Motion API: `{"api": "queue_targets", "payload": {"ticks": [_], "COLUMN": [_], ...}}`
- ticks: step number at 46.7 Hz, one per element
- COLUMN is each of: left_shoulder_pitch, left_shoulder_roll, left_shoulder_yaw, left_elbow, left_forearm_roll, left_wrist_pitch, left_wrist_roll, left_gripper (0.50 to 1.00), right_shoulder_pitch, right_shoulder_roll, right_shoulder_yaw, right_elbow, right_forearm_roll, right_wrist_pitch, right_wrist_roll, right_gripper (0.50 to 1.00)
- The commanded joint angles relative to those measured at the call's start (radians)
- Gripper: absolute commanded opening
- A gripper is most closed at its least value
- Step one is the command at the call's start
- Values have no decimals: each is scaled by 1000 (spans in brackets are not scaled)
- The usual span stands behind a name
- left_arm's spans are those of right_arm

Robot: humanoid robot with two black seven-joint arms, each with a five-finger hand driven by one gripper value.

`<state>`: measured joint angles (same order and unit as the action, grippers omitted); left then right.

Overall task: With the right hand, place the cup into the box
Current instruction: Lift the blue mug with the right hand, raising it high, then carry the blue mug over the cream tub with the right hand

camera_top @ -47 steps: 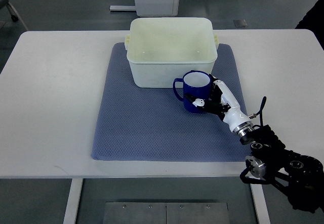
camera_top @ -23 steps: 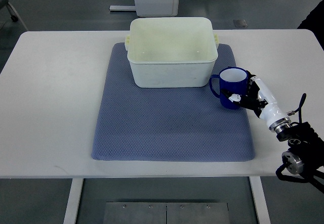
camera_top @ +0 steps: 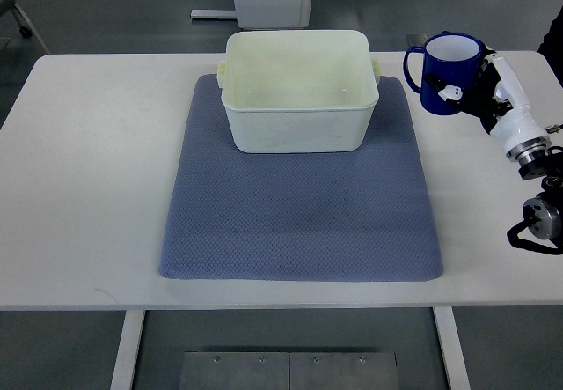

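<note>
White table point(camera_top: 97, 179) fills the view, with a blue mat point(camera_top: 299, 223) laid across its middle and a cream box point(camera_top: 299, 91) standing on the mat's far part. To the right of the box, past the mat's edge, the right hand point(camera_top: 479, 91) grips the cup point(camera_top: 447, 62) around its side, fingers closed on the blue wall; the cup is lifted well clear of the table. No left hand shows.

The step in hand looks like the carry to the box. To do it well, the cup should go leftward high enough to pass the box's right rim and its small lug, keep its mouth level, then sink over the open middle before the fingers let go, handle clear of the wall.

The cup is glossy dark blue with a white inside and a loop handle facing the box. The box is smooth plastic, rectangular with rounded corners and empty. The mat has a fine woven, waffle-like grain
</note>
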<state>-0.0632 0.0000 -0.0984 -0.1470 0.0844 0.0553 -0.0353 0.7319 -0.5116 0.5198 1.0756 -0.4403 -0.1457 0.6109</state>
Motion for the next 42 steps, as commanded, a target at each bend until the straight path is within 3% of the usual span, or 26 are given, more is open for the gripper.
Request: {"api": "queue_targets", "payload": {"ticks": [1, 11, 18, 42], "left_shoulder_pitch": [0, 0, 0, 0], "left_shoulder_roll": [0, 0, 0, 0], "left_shoulder_yaw": [-1, -1, -1, -1], "left_elbow": [0, 1, 0, 0], "left_forearm_roll": [0, 0, 0, 0], "left_wrist_pitch": [0, 0, 0, 0], "left_wrist_roll": [0, 0, 0, 0], "left_gripper": [1000, 1000, 1000, 1000], "right_shoulder_pitch": [26, 80, 122, 251], "right_shoulder_roll": [2, 15, 70, 306], "right_shoulder_yaw": [2, -1, -7, -101], "right_elbow": [1, 1, -11, -204], "right_forearm_roll": [0, -1, -8, -11], "right_wrist_pitch": [0, -3, -5, -17], "right_wrist_roll": [0, 0, -40, -72], "right_gripper": [500, 500, 500, 500]}}
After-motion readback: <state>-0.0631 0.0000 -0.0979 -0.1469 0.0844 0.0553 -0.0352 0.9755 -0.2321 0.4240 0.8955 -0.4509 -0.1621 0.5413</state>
